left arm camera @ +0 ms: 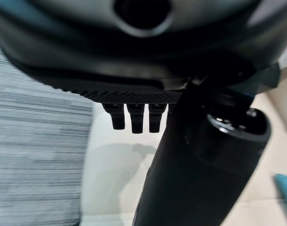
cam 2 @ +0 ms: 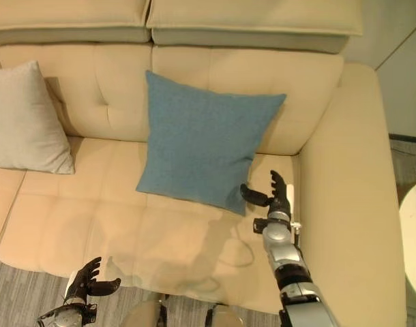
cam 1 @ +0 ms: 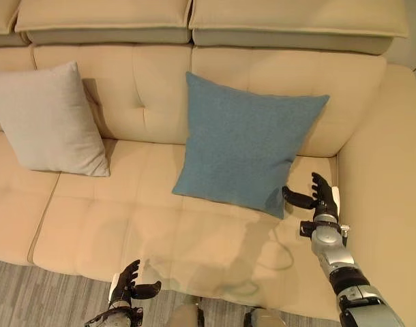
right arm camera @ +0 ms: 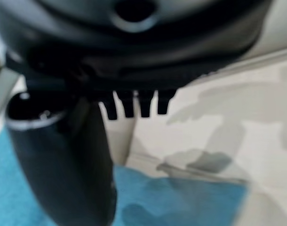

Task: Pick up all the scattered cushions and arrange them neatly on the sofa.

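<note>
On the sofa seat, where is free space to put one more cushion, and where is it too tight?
The sofa seat is bare between the grey cushion and the blue cushion, and along the front edge near the left hand. It is tight in the corner between the blue cushion and the armrest, where the open right hand sits.

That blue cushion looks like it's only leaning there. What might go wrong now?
The blue cushion stands tilted on one corner against the sofa backrest, so it may slump forward onto the seat. The right hand, open beside its lower corner, could nudge it over when it moves. It also sits askew compared with the grey cushion, so the row may end up uneven.
</note>
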You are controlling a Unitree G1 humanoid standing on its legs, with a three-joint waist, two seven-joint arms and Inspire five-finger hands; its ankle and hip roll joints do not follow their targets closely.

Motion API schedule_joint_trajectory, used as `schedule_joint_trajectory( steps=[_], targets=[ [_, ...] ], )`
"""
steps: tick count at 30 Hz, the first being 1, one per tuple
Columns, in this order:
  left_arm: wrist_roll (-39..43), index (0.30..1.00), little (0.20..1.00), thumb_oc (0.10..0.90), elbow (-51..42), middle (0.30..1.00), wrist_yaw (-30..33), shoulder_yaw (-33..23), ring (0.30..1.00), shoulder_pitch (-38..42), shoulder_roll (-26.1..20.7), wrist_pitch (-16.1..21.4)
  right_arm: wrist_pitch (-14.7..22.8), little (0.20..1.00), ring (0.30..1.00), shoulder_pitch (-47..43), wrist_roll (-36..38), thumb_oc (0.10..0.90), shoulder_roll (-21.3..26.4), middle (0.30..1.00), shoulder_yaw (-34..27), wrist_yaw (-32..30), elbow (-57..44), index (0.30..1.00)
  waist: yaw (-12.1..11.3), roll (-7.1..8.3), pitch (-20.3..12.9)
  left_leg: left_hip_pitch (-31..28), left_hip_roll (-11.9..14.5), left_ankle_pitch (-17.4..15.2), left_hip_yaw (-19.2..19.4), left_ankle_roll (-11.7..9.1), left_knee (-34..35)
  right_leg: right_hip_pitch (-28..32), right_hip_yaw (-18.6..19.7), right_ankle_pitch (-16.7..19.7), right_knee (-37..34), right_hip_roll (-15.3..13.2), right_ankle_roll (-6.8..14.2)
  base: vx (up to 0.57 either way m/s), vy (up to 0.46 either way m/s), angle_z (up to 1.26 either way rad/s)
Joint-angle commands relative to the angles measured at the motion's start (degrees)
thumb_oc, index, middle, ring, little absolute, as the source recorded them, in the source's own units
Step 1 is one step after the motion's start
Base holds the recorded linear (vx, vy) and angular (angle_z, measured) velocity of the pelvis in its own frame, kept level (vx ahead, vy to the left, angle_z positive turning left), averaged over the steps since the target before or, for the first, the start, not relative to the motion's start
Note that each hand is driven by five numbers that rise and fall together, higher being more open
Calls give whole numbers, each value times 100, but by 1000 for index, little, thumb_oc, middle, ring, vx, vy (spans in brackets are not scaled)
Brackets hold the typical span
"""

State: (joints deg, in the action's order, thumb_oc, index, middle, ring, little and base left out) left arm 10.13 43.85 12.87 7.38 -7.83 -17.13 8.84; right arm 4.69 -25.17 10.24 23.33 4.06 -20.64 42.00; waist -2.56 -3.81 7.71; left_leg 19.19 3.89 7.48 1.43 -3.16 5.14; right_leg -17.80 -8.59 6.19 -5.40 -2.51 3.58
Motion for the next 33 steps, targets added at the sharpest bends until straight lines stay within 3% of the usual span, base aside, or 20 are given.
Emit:
schedule_joint_trajectory(
  steps=[1, 9, 10, 11, 13, 24, 25, 33],
  targets=[
    [134, 900, 900, 800, -3, 900, -44, 89, 900, 228, -357, 361, 539, 900, 900, -217, 12, 800, 337, 900, -70, -275, -173, 900, -100, 325, -126, -131, -221, -322, 150, -153, -14, 70, 2, -253, 40, -241, 488, 30, 4, 13],
    [259, 900, 900, 800, -295, 900, -112, 200, 900, 277, -428, 469, 557, 900, 900, -638, -32, 800, 492, 900, 36, -329, -37, 900, -292, 284, 13, 76, -294, -265, 28, -179, -14, -55, -80, -264, 40, -273, 500, 18, 2, 9],
    [272, 900, 900, 800, -339, 900, -119, 213, 900, 275, -451, 479, 557, 796, 796, -688, -10, 731, 518, 796, 48, -331, -1, 796, -331, 269, 39, 60, -312, -286, 5, -189, -14, -38, -85, -288, 40, -278, 505, 16, 3, 4],
    [274, 900, 900, 800, -354, 900, -128, 226, 900, 287, -462, 479, 560, 524, 524, -720, -3, 549, 553, 524, 54, -322, 12, 524, -341, 266, 37, 91, -323, -266, -11, -190, -14, -61, -96, -274, 40, -285, 504, 0, 0, 0],
    [287, 900, 900, 800, -399, 900, -137, 263, 900, 314, -478, 502, 588, 300, 300, -773, 60, 400, 593, 300, -2, -351, 68, 300, -390, 248, 51, 89, -346, -289, -43, -203, -14, -39, -123, -296, 40, -295, 515, 8, -1, 2],
    [304, 900, 900, 800, -488, 900, -196, 283, 900, 326, -511, 517, 752, 300, 300, -834, 244, 400, 882, 300, -230, -427, -199, 300, -407, 252, 36, 39, -394, -309, -89, -206, -14, 18, -164, -297, 40, -317, 530, 4, 5, 4],
    [243, 900, 900, 800, -8, 900, 48, 424, 900, 1325, -375, 272, 746, 300, 300, -881, 184, 400, 719, 300, -48, -421, -524, 300, -193, 268, 35, -10, -358, -368, -41, -220, -14, 23, -109, -307, 40, -306, 541, 5, 31, 10],
    [548, 900, 900, 800, 223, 900, -33, 409, 900, 1321, -388, 337, 729, 300, 300, -1639, 222, 400, 961, 300, -48, -618, -217, 300, -126, 330, -183, 111, -358, -371, -65, -194, -14, -125, -24, -251, 40, -309, 535, 2, 7, -1]
  ],
)
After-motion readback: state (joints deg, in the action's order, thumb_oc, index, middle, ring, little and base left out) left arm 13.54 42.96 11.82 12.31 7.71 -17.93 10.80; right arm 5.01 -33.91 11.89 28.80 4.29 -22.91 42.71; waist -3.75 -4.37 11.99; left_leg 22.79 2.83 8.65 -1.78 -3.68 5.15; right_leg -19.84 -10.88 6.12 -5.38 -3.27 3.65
